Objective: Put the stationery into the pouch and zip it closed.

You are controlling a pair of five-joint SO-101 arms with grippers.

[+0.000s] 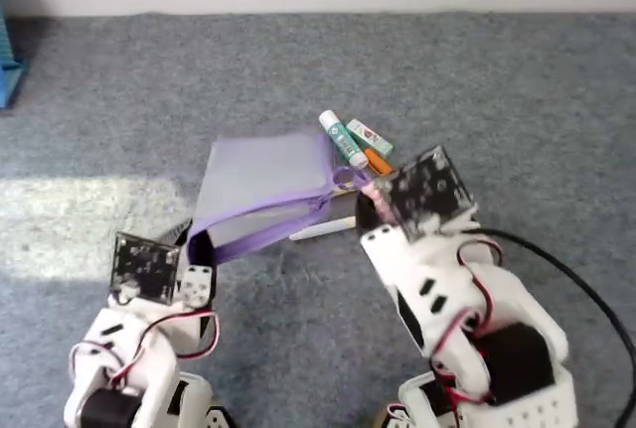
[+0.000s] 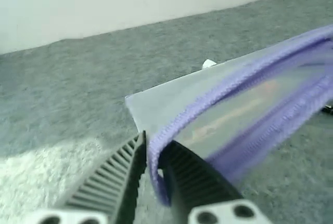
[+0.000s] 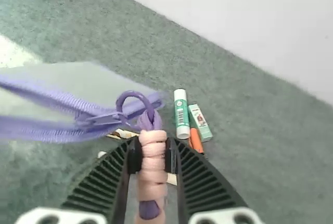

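The purple pouch (image 1: 263,185) lies in the middle of the grey surface (image 1: 477,80), held between the two arms. Its long axis runs from the near left up to the far right, and its zipper edge (image 1: 268,221) faces the arms. Both wrist views show the two zipper bands apart, so the mouth is open.

The left tool (image 1: 196,249) is at the pouch's near-left end. Its jaws are almost together and pinch the purple zipper edge at that corner (image 2: 151,148).

The right tool (image 1: 363,195) is at the opposite, far-right end. It is nearly closed on the pink pull tab (image 3: 152,148), which hangs from a purple loop on the slider.

Just beyond the pouch's far-right corner lie three pieces of stationery side by side:
- a white and green glue stick (image 1: 341,140), its white cap end pointing away from the arms
- a green box (image 1: 370,138)
- an orange pen (image 1: 378,162)

All three lie along roughly the same slant, from far left to near right. A white pen (image 1: 323,230) lies on the surface just beside the zipper edge and roughly parallel to it, between the two tools.
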